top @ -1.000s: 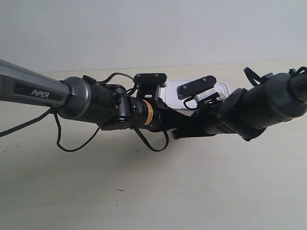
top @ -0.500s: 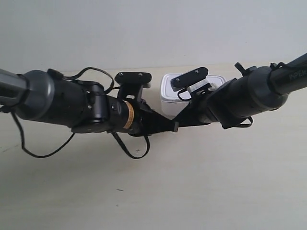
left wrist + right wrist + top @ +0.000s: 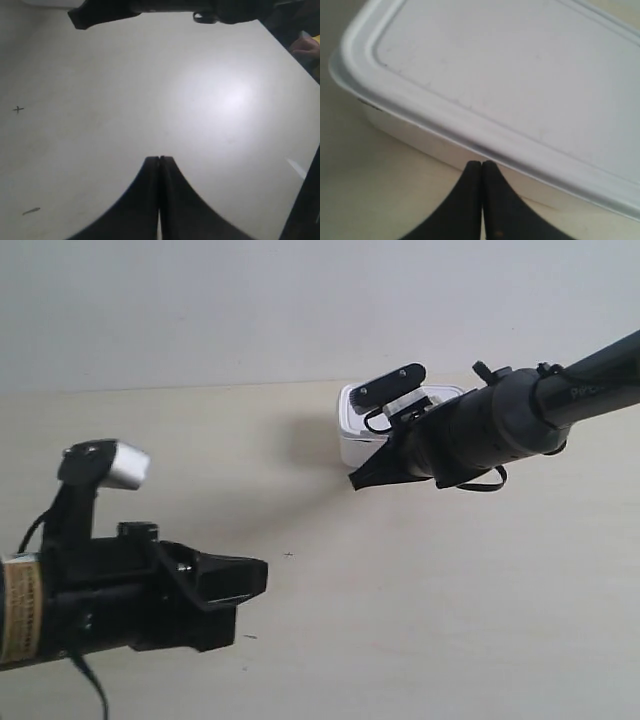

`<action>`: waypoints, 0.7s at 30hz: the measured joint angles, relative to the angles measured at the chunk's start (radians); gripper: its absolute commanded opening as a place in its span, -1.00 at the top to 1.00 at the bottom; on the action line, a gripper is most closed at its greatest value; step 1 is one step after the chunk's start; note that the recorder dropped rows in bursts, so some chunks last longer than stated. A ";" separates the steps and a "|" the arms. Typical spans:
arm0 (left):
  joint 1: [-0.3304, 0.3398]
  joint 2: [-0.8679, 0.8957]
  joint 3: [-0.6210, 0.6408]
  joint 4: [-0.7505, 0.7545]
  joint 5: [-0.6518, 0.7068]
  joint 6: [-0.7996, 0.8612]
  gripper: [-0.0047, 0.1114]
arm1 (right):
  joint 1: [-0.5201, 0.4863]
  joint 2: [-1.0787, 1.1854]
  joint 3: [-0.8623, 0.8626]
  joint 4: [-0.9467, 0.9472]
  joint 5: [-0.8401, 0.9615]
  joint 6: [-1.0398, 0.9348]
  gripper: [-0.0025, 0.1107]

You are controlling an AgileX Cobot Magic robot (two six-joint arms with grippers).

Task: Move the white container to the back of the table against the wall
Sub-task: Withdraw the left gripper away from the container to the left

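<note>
A pale cream wood-look table (image 3: 430,630) meets a plain wall (image 3: 300,300) at its far edge. A lidded white container (image 3: 352,440) sits near that edge; a small cross-shaped mark (image 3: 288,556) and a dark speck (image 3: 249,637) dot the surface.

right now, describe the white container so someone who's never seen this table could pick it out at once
Look where the cream table meets the pale wall. Near that far edge sits the white container, a shallow box with rounded corners and a rimmed lid, the right gripper at its side. Its only neighbour is the black right arm.
</note>
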 measured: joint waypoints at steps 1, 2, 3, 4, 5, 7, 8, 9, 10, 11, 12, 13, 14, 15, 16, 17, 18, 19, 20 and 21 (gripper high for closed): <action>0.000 -0.062 0.036 0.000 0.000 0.002 0.92 | 0.000 0.015 -0.012 0.001 -0.004 -0.009 0.96; 0.000 -0.115 0.062 -0.002 0.000 0.002 0.92 | 0.000 0.028 -0.022 0.004 -0.013 -0.011 0.96; 0.000 -0.181 0.099 -0.002 0.011 -0.007 0.92 | 0.000 0.038 -0.036 0.007 -0.025 -0.013 0.96; 0.000 -0.218 0.118 0.001 0.027 -0.014 0.92 | 0.000 0.042 -0.046 0.010 -0.032 -0.013 0.96; 0.000 -0.285 0.159 0.008 0.056 -0.030 0.92 | 0.000 0.050 -0.057 0.012 -0.039 -0.014 0.96; 0.000 -0.397 0.224 0.012 0.096 -0.051 0.92 | 0.000 0.056 -0.079 0.021 -0.050 -0.030 0.96; 0.000 -0.434 0.240 0.014 0.104 -0.058 0.92 | 0.000 0.063 -0.086 0.031 -0.055 -0.039 0.96; 0.000 -0.506 0.278 0.019 0.112 -0.080 0.92 | 0.000 0.074 -0.109 0.057 -0.062 -0.071 0.96; 0.000 -0.534 0.290 0.021 0.116 -0.089 0.92 | -0.002 0.080 -0.120 0.073 -0.066 -0.092 0.96; 0.000 -0.567 0.305 0.023 0.120 -0.101 0.92 | -0.004 0.089 -0.131 0.091 -0.072 -0.114 0.96; 0.000 -0.599 0.317 0.028 0.126 -0.109 0.92 | -0.006 0.095 -0.139 0.102 -0.077 -0.125 0.96; 0.000 -0.623 0.329 0.033 0.131 -0.124 0.92 | -0.006 0.104 -0.148 0.110 -0.082 -0.139 0.96; 0.000 -0.651 0.340 0.043 0.139 -0.141 0.92 | -0.007 0.110 -0.154 0.117 -0.090 -0.148 0.96; 0.000 -0.678 0.350 0.058 0.148 -0.161 0.92 | -0.007 0.117 -0.160 0.124 -0.091 -0.157 0.96; 0.000 -0.696 0.358 0.073 0.156 -0.180 0.92 | -0.007 0.121 -0.168 0.129 -0.097 -0.162 0.96; 0.000 -0.718 0.367 0.095 0.161 -0.206 0.92 | -0.007 0.127 -0.176 0.133 -0.106 -0.168 0.96; 0.000 -0.738 0.374 0.119 0.166 -0.236 0.92 | -0.007 0.129 -0.182 0.136 -0.113 -0.170 0.96; 0.000 -0.756 0.380 0.139 0.166 -0.260 0.92 | -0.007 0.131 -0.191 0.141 -0.122 -0.172 0.96; 0.000 -0.772 0.388 0.167 0.168 -0.292 0.92 | -0.007 0.133 -0.198 0.143 -0.129 -0.174 0.96; 0.000 -0.787 0.393 0.194 0.170 -0.322 0.92 | -0.008 0.135 -0.202 0.143 -0.134 -0.174 0.96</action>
